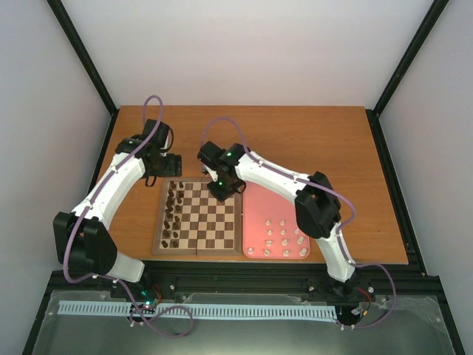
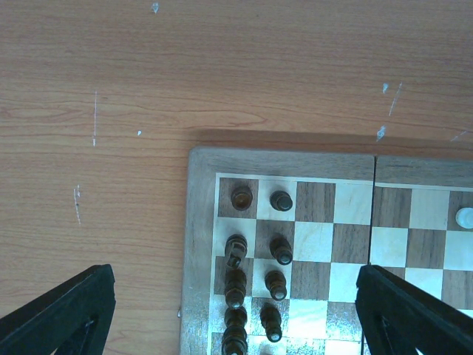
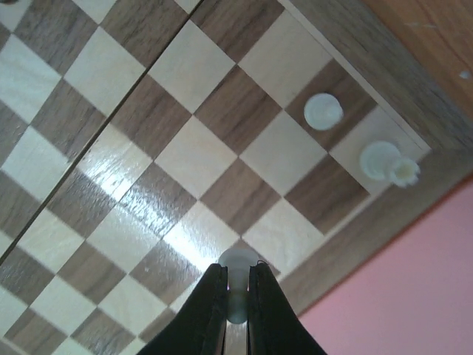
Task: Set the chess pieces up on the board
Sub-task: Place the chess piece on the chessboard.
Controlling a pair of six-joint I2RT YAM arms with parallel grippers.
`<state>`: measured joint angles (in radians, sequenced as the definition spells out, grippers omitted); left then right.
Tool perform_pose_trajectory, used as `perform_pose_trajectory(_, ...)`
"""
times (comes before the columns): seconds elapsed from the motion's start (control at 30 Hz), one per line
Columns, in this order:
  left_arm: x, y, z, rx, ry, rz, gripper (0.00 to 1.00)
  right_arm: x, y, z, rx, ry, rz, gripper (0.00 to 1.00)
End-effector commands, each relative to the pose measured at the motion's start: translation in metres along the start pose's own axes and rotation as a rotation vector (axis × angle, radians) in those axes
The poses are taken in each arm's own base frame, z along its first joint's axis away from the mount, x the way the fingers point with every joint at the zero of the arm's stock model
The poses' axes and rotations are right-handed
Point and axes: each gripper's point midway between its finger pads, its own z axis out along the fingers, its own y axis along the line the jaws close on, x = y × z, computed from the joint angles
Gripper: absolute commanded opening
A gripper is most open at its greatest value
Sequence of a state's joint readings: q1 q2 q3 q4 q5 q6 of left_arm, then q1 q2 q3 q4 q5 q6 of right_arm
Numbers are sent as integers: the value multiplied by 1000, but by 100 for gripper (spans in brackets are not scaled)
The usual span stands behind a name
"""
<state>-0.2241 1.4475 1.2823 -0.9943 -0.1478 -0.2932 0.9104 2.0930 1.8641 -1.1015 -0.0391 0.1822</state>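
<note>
Right hand point(image 3: 236, 299) is pinched narrow on one cream piece point(image 3: 238, 260), whose round base shows just past the black fingertips point(image 3: 211, 314). The piece is over the board point(image 3: 222, 96), in the edge row beside the pink tray point(image 3: 414, 296); can't tell if it touches the square. Two more cream pieces point(image 3: 323, 111) stand further along that edge, apart from the hand, one with a notched crown by the border.

Board is glossy wood with dark-brown and cream checks, a light border and a centre seam. Left hand point(image 2: 233, 281) is wide and holds nothing, above the board's corner with the dark pieces point(image 2: 275, 248) in two columns. Tray is smooth and flat with rounded corners, with spare pieces point(image 1: 284, 237) in rows on it. Desk point(image 1: 310, 140) is orange wood grain, scuffed.
</note>
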Motion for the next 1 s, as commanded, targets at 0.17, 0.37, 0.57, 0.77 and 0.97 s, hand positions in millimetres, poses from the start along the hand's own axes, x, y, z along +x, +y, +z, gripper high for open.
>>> perform_pose_trajectory(0.17,-6,2,-6,1,-34,1,100,-15,-5,26,24,42,-11,4)
perform_pose_trajectory(0.37,-4,3,-5,1,-31,0,100,-19,-12,35,36,43,10,3)
perform_pose_trajectory(0.57,-5,2,-4,2,-29,1,100,-19,-17,45,30,62,27,4)
perform_pose_trajectory(0.77,-5,3,-4,-4,-30,2,100,-25,-22,50,27,50,33,4)
perform_pose_trajectory(0.97,-5,3,-3,-5,-28,2,100,-31,-23,52,17,36,29,4)
